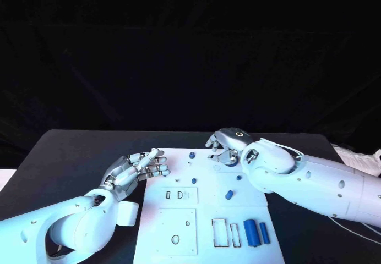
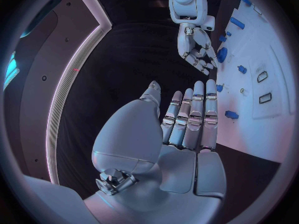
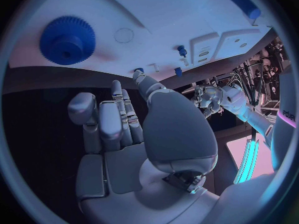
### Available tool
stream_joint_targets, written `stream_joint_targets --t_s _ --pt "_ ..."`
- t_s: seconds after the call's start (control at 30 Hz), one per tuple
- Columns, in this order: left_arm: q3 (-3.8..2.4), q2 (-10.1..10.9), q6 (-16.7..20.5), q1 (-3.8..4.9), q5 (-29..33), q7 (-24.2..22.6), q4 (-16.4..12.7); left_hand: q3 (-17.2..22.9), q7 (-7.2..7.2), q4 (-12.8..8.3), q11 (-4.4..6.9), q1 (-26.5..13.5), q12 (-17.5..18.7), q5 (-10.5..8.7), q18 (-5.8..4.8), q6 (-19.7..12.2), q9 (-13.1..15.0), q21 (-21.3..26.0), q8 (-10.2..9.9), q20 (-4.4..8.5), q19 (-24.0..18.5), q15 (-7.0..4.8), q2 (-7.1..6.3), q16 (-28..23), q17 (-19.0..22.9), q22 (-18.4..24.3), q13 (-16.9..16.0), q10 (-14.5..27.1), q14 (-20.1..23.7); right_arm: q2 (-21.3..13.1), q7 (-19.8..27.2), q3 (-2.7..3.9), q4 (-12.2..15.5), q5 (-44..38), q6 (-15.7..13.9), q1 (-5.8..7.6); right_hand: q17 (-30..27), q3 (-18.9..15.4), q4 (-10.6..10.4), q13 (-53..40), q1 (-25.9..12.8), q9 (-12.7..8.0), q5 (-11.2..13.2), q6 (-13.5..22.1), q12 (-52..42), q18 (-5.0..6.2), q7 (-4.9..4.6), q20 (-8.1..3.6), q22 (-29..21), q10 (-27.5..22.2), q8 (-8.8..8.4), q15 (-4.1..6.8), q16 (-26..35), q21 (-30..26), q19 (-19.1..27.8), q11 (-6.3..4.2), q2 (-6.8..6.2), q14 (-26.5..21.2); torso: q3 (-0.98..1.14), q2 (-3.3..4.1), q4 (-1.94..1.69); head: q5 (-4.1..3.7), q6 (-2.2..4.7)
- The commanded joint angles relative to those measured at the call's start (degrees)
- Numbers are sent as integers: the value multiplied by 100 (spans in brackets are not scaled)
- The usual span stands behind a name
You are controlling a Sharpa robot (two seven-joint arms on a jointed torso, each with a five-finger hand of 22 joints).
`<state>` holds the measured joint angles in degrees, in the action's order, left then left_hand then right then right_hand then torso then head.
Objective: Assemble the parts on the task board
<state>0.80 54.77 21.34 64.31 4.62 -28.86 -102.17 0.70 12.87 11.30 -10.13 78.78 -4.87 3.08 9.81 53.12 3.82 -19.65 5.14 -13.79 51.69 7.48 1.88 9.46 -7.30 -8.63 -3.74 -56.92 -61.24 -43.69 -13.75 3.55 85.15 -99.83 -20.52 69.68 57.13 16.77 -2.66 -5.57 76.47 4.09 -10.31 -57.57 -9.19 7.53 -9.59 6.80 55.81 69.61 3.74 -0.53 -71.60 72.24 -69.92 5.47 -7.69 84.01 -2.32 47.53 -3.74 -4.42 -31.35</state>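
Observation:
The white task board (image 1: 208,206) lies in the middle of the table. Small blue pegs (image 1: 229,194) stand on it, and two long blue pieces (image 1: 251,232) lie near its front right corner. My left hand (image 1: 136,171) hovers at the board's left edge, its fingers (image 2: 196,114) straight and holding nothing. My right hand (image 1: 226,145) is over the board's far right part with loosely bent fingers (image 3: 115,117) and nothing in them. A blue gear (image 3: 67,40) lies flat on the board (image 3: 174,15) just under that hand, apart from its fingertips.
Rectangular slots and outlines (image 1: 224,231) mark the board's near half. Black table (image 1: 71,159) stretches to the left of the board. My right forearm (image 1: 317,184) lies across the table's right side, with a white cloth (image 1: 359,159) behind it.

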Motion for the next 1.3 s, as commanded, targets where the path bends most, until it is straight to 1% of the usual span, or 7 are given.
stream_joint_targets --t_s 0.03,0.13,0.23,0.27,0.33,0.6,1.3 --pt "-5 7 -106 8 10 -26 -18 5 30 -41 -27 6 38 13 64 14 -10 25 -28 -1 26 18 41 -21 -10 4 8 -8 -33 -280 -219 14 188 769 -146 4 268 -63 -88 -150 -76 -7 -56 10 -251 -137 90 -71 299 623 10 115 -181 188 -190 -184 -91 189 7 -25 55 -6 5" --pt "-4 12 -114 8 11 -20 -18 5 30 -43 -27 7 40 13 64 14 -10 26 -30 -1 26 18 42 -23 -10 5 8 -8 -33 -546 -338 22 255 1116 5 7 802 -282 -230 -519 -120 -10 -189 39 -643 -229 204 -216 795 1145 15 254 -538 489 -488 -341 -197 277 24 -38 88 -3 3" --pt "-4 15 -121 8 12 -16 -17 5 30 -43 -27 7 40 13 64 14 -10 26 -30 -1 26 18 42 -23 -10 5 8 -8 -33 -710 -424 25 253 1319 148 8 1322 -578 -362 -909 -202 -14 -326 97 -1033 -289 233 -256 1093 1372 11 273 -849 661 -651 -361 -296 340 35 -43 110 1 0" --pt "-4 16 -123 8 12 -15 -17 5 30 -43 -27 7 40 13 64 14 -10 26 -30 -1 26 18 42 -23 -10 5 8 -8 -33 -750 -449 26 244 1362 189 8 1543 -1099 -575 -2005 4 8 -428 127 -1772 -281 204 -315 1204 778 65 298 -1018 751 -661 -313 -241 313 39 -45 117 4 3" --pt "-4 17 -126 8 12 -14 -15 5 30 -43 -27 7 40 13 64 14 -10 26 -30 -1 26 18 42 -23 -10 5 8 -8 -33 -800 -492 27 219 1409 253 8 1764 -1309 -789 -3221 146 7 -448 159 -2823 -327 190 -193 1298 764 66 303 -1133 798 -678 -315 -121 334 38 -44 114 -15 5" --pt "-3 11 -136 7 13 -8 -6 4 26 -46 -27 9 42 13 64 14 -10 28 -33 -1 26 19 43 -27 -11 7 8 -9 -32 -840 -601 28 94 1410 529 5 2185 -1618 -1215 -5098 415 2 -491 221 -4430 -335 174 -187 1437 901 70 196 -1347 875 -729 -283 -68 396 37 -34 94 -44 14" --pt "-3 5 -142 7 13 5 27 4 26 -46 -27 9 42 13 64 14 -10 28 -33 -1 26 19 43 -27 -11 7 8 -9 -32 -668 -517 27 74 1134 519 -23 2560 -1691 -1308 -6458 568 16 -520 91 -5756 -396 192 -187 1753 1257 174 198 -1528 1032 -927 -292 47 462 24 -35 90 -39 -26"
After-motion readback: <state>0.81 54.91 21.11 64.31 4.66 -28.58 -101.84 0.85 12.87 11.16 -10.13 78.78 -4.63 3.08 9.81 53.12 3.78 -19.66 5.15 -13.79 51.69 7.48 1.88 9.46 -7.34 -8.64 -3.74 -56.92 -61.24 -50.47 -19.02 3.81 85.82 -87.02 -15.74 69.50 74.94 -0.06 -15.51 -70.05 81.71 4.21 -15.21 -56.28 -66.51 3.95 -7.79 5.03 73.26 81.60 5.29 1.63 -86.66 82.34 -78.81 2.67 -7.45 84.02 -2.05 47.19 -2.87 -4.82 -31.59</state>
